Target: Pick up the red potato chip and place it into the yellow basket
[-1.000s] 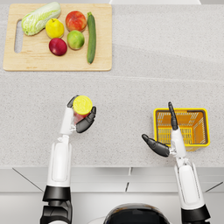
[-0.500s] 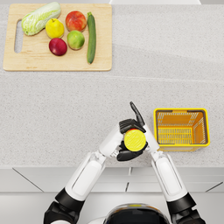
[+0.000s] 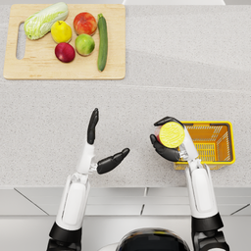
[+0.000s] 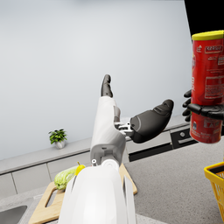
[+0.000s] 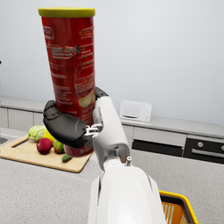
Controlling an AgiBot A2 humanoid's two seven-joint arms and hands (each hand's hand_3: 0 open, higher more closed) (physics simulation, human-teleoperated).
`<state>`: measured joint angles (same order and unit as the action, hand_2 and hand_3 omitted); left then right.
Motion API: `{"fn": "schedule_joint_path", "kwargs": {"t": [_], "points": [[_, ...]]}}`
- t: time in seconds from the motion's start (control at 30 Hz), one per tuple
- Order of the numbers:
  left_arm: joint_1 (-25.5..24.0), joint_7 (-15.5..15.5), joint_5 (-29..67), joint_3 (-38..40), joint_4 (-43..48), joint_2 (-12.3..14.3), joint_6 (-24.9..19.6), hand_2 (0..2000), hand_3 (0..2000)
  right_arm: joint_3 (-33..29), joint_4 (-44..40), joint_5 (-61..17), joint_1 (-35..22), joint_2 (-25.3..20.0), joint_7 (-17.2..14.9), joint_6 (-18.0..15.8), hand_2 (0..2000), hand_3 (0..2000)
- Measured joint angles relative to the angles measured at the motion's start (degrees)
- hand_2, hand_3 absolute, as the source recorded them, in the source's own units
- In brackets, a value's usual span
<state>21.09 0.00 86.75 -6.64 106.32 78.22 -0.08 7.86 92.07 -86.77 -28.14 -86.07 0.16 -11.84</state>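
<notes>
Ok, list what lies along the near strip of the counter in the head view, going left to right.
Left hand, open and empty → right hand gripping the red potato chip can upright → yellow basket, just right of the can.

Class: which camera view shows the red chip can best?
Right wrist view: the whole upright chip can, label included, held by the right robot hand. Head view shows only its yellow lid; left wrist view crops it.
</notes>
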Motion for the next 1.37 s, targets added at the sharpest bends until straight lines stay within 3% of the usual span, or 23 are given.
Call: {"fn": "schedule_joint_path", "kwargs": {"t": [0.13, 0.27, 0.33, 0.37, 0.5, 0.53, 0.57, 0.63, 0.7, 0.77, 0.83, 1.03, 1.37], "points": [[-3.68, 0.00, -0.05, 13.97, -1.36, 1.46, 0.06, 0, 0, -12.65, 1.69, 0.06, -0.69, 0.53, -0.01, -2.14, 2000, 2000], [-4.58, 0.00, -0.07, 17.47, -4.06, 1.78, 0.08, 0, 0, -20.17, 1.04, 0.08, 0.18, 0.70, -0.49, -0.73, 2000, 2000], [-4.60, 0.00, -0.07, 17.71, -5.09, 1.81, 0.08, 0, 0, -21.49, -0.03, 0.09, 1.29, 0.49, -9.76, -1.26, 2000, 2000], [-4.60, 0.00, -0.07, 17.71, -5.41, 1.83, 0.08, 0, 0, -21.74, -0.99, 0.08, 1.82, 0.42, -12.72, -2.02, 2000, 2000], [-4.78, 0.00, -0.07, 17.44, -5.67, 1.93, 0.08, 0, 0, -20.51, -5.94, 0.06, 2.58, 0.44, -18.03, -1.82, 2000, 2000], [-4.73, 0.00, -0.07, 17.30, -5.72, 1.94, 0.08, 0, 0, -19.93, -6.84, 0.06, 2.72, 0.44, -18.60, -3.15, 639, 1673], [-4.73, 0.00, -0.06, 17.14, -5.76, 1.97, 0.08, 0, 0, -19.31, -7.36, 0.07, 2.89, 0.41, -19.09, -2.55, 0, 1347], [-4.63, 0.00, -0.06, 16.81, -5.89, 1.99, 0.08, 0, 0, -18.77, -7.26, 0.08, 3.08, 0.37, -19.51, -0.37, 0, 693], [-4.17, 0.00, -0.06, 16.46, -6.05, 1.94, 0.08, 0, 0, -18.30, -6.25, 0.09, 3.12, 0.36, -10.15, 4.91, 0, 40], [-2.59, 0.00, -0.06, 15.95, -6.54, 1.64, 0.08, 0, 0, -17.97, -4.22, 0.10, 2.93, 0.41, -5.29, 8.28, 0, 0], [0.52, 0.00, -0.06, 15.54, -7.66, 0.98, 0.08, 0, 0, -17.59, -1.96, 0.10, 2.26, 0.69, -2.80, 10.01, 0, 0], [8.17, 0.00, -0.06, 14.97, -13.85, -0.16, 0.08, 0, 0, -17.99, -0.61, 0.10, -0.54, 1.48, -0.52, 11.59, 0, 0], [9.44, 0.00, -0.06, 14.70, -16.25, -0.20, 0.08, 0, 0, -18.26, -1.50, 0.10, -0.75, 1.55, -0.17, 11.83, 0, 0]]}}
